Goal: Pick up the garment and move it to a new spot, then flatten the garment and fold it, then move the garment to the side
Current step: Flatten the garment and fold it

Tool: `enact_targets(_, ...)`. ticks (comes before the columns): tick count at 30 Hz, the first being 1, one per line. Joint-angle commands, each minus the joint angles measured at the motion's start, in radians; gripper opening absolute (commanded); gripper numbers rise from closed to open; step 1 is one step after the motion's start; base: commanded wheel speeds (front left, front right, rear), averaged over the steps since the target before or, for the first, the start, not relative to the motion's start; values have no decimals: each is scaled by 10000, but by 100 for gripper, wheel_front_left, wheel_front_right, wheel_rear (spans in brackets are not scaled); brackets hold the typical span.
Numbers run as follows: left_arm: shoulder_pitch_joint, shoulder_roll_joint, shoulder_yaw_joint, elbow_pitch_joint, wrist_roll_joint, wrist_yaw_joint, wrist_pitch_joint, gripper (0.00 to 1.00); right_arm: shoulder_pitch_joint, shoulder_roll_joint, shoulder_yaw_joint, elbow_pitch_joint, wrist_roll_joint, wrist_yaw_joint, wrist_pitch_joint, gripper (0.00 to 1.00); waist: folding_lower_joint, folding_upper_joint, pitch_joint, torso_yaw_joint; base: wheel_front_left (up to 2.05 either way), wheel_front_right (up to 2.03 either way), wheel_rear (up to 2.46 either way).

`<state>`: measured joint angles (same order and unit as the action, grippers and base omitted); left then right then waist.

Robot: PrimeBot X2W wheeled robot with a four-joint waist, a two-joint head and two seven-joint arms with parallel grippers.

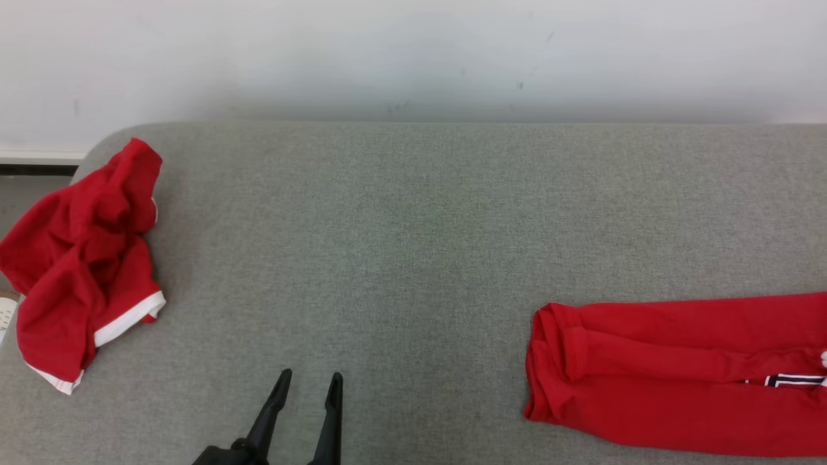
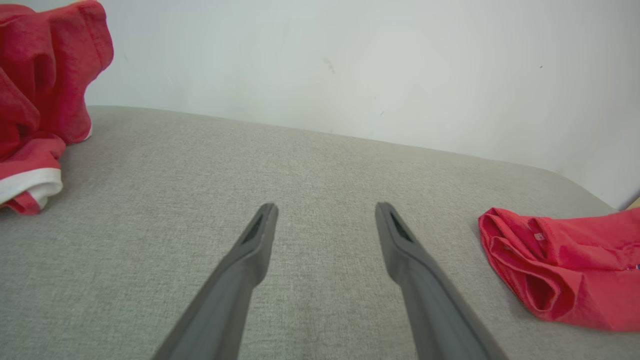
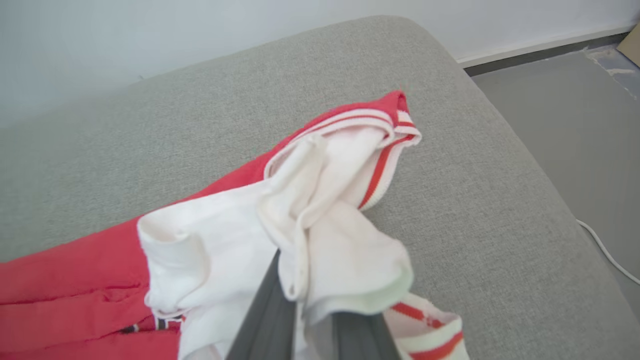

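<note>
The garment (image 1: 678, 381), red with white trim, lies stretched out in folds on the right of the grey padded surface (image 1: 413, 226) and runs past the head view's right edge. The left wrist view shows its near red end (image 2: 565, 270). In the right wrist view its white, red-striped part (image 3: 320, 200) is bunched up, and my right gripper (image 3: 300, 300) is shut on that white cloth, fingertips buried in it. My left gripper (image 1: 310, 376) stands open at the front middle, well left of the garment, with nothing between its fingers (image 2: 326, 206).
A second, crumpled red garment with white hems (image 1: 84, 265) hangs over the surface's left edge (image 2: 40, 75). A pale wall rises behind. Past the rounded right end lie grey floor (image 3: 575, 110) and a white cable (image 3: 605, 250).
</note>
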<state>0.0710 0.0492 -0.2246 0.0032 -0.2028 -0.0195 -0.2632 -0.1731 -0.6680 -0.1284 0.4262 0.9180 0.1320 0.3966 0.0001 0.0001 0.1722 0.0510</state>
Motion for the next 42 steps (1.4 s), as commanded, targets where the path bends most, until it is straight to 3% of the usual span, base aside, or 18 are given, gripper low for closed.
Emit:
enact_targets(1, 73, 30, -12, 48, -45, 37, -16, 100, 112, -117, 44, -341, -29, -28, 63, 0, -1, -1, -76, -41, 0, 0, 0)
enact_targets(9, 250, 29, -218, 121, -178, 168, -16, 100, 457, 350, 899, -2660, -52, -26, 912, 0, -1, -1, -455, 16, 0, 0, 0)
enact_targets(15, 404, 29, -193, 135, -176, 242, -16, 100, 746, 1420, 1995, -3892, -454, -26, 1530, 0, -1, -1, -770, 34, 0, 0, 0)
enact_targets(27, 569, 29, -298, 131, -194, 316, -16, 100, 450, 5123, 2974, -2728, -2430, -25, 924, 0, -1, -1, -1016, 42, 0, 0, 0)
enact_targets(36, 709, 29, -408, 259, -261, 376, -16, 100, -12, 6008, 3054, -1779, -2987, -25, 273, 0, -1, -1, -1090, 67, 0, 0, 0)
enact_targets(37, 717, 29, -418, 268, -265, 382, -16, 100, -58, 6052, 3081, -1745, -2942, -25, 185, 20, -1, -1, -1097, 66, 0, 0, 0)
enact_targets(38, 723, 29, -421, 281, -266, 389, -16, 100, -114, 6092, 3152, -1761, -2879, -25, 46, 49, -1, -1, -1103, 65, 0, 0, 0)
enact_targets(39, 727, 29, -413, 284, -279, 398, -16, 100, -136, 6123, 3220, -1777, -2706, -25, -74, 100, -1, -1, -1108, 58, 0, 0, 0)
enact_targets(42, 765, 29, -414, 316, -282, 401, -16, 100, -170, 6167, 3573, -1896, -2174, -25, -482, 100, -1, -1, -1136, 25, 0, 0, 0)
